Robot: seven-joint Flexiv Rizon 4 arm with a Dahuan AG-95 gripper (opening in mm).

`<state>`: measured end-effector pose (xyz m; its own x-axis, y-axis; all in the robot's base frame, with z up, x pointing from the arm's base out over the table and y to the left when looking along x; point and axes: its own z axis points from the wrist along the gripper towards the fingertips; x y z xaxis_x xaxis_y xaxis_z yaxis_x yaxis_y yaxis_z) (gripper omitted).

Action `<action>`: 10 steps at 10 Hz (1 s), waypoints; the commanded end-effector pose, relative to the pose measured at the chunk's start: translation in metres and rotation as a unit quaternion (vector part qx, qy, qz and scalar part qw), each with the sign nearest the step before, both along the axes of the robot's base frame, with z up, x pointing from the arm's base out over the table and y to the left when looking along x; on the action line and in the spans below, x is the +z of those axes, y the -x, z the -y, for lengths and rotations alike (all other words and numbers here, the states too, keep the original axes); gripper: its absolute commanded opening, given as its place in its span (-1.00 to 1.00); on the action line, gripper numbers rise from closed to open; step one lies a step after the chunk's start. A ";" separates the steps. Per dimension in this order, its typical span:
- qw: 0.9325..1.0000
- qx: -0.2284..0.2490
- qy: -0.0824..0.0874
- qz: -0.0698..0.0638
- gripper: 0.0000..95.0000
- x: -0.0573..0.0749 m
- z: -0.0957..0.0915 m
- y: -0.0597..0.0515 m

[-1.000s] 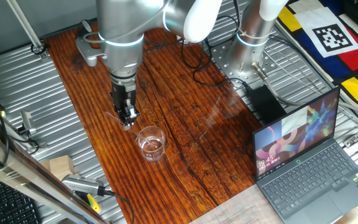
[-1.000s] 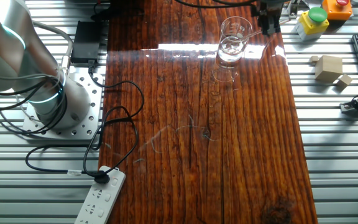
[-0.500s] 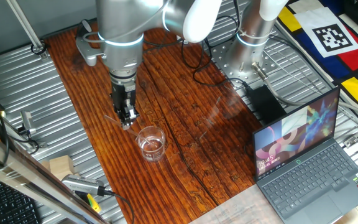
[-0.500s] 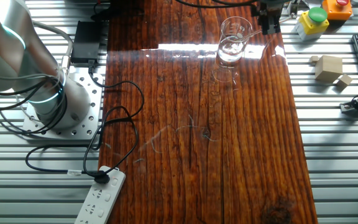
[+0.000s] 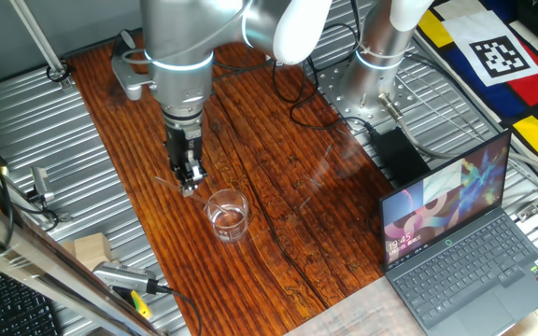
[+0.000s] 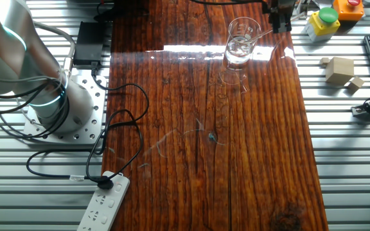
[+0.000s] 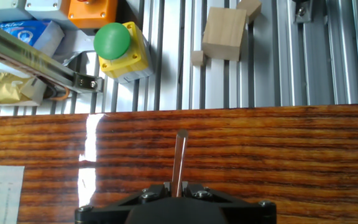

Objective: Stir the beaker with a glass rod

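Note:
The beaker [image 5: 227, 215] is a short clear glass holding a little liquid; it stands on the wooden table [image 5: 278, 187] and also shows in the other fixed view [image 6: 241, 43]. My gripper [image 5: 189, 183] points down just left of the beaker, near its rim, and shows at the top edge of the other fixed view [image 6: 280, 22]. In the hand view my gripper [image 7: 179, 186] is shut on the glass rod [image 7: 179, 158], a thin stick that juts out from between the jaws over the wood. The beaker is out of the hand view.
An open laptop [image 5: 456, 243] sits at the table's right front. A green button on a yellow box [image 7: 115, 43] and wooden blocks [image 7: 224, 34] lie on the metal slats beyond the table edge. Black cables [image 6: 121, 122] and a power strip [image 6: 105, 205] lie beside the arm's base.
My gripper with the rod has shifted slightly away from the beaker. The beaker has not moved.

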<state>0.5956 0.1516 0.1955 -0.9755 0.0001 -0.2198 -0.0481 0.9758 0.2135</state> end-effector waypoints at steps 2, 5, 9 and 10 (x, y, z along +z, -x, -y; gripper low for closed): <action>1.000 -0.004 0.001 -0.001 -1.00 0.001 -0.001 0.000; 1.000 -0.012 0.002 0.000 -1.00 0.007 -0.004 -0.001; 0.999 -0.022 0.020 0.019 -1.00 0.016 -0.009 -0.004; 0.999 -0.023 0.020 0.026 -1.00 0.017 -0.010 -0.004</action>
